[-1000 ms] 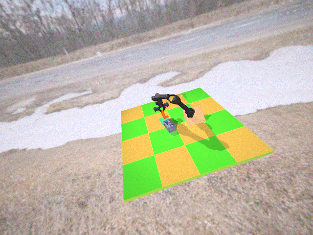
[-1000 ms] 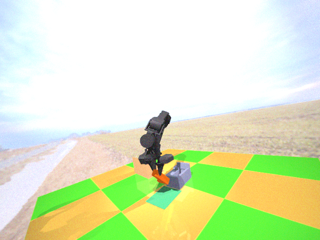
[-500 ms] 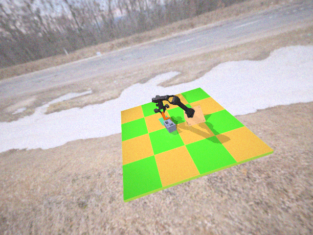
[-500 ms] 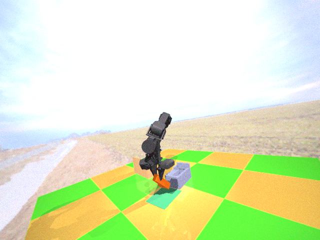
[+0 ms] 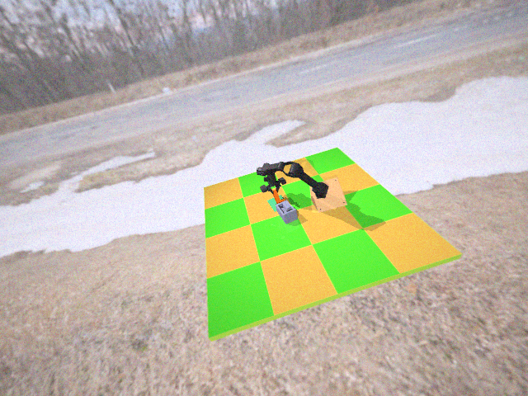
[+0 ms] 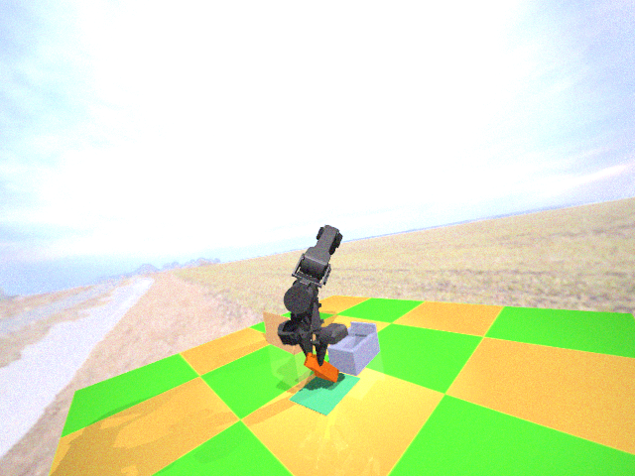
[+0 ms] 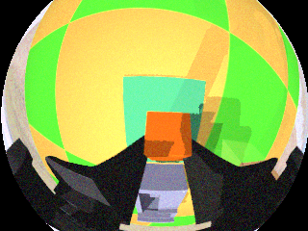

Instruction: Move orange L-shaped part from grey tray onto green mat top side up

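My gripper (image 5: 275,190) (image 6: 314,360) is shut on the orange part (image 5: 278,196) (image 6: 323,369) (image 7: 166,132). The part is tilted, its far end lower, and hangs above the green mat (image 5: 271,205) (image 6: 325,402) (image 7: 137,93) at the mat's tray side. In the wrist view the part's end shows between the dark fingers and covers some of the mat. The grey tray (image 5: 288,216) (image 6: 341,360) (image 7: 165,177) stands right beside the mat, its pocket empty of the part. The part's L-shaped end cannot be made out clearly.
A tan base plate (image 5: 337,200) (image 6: 274,330) lies under the arm's foot, to one side of the tray. The arm (image 5: 294,169) (image 6: 303,299) reaches over from it. The checkered green and orange table top (image 5: 294,276) (image 6: 502,369) carries everything.
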Controlling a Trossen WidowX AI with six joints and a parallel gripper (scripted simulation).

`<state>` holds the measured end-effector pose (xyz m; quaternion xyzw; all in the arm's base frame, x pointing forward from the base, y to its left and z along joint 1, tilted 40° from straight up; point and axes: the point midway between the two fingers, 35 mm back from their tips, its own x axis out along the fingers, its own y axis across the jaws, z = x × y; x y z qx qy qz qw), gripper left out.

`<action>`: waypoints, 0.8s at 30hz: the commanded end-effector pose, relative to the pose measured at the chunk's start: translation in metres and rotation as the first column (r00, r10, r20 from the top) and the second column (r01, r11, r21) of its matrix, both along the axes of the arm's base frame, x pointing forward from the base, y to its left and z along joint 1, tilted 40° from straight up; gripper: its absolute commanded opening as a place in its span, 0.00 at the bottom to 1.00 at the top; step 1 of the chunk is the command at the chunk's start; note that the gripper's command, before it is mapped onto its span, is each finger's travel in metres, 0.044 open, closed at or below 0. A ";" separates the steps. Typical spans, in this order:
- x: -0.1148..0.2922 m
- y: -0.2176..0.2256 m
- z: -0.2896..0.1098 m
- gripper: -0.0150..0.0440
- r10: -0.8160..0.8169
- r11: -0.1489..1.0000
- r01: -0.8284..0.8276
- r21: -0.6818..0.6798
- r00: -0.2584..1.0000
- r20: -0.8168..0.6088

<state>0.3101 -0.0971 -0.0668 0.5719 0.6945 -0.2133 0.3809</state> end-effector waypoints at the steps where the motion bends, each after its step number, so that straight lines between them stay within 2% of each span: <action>1: 0.000 0.001 -0.001 0.25 -0.005 1.000 0.005 0.003 1.000 -0.003; 14: -0.001 0.001 -0.001 0.25 0.000 1.000 0.000 0.001 1.000 -0.002; 24: 0.000 -0.001 0.001 0.70 0.000 1.000 0.000 0.001 1.000 -0.002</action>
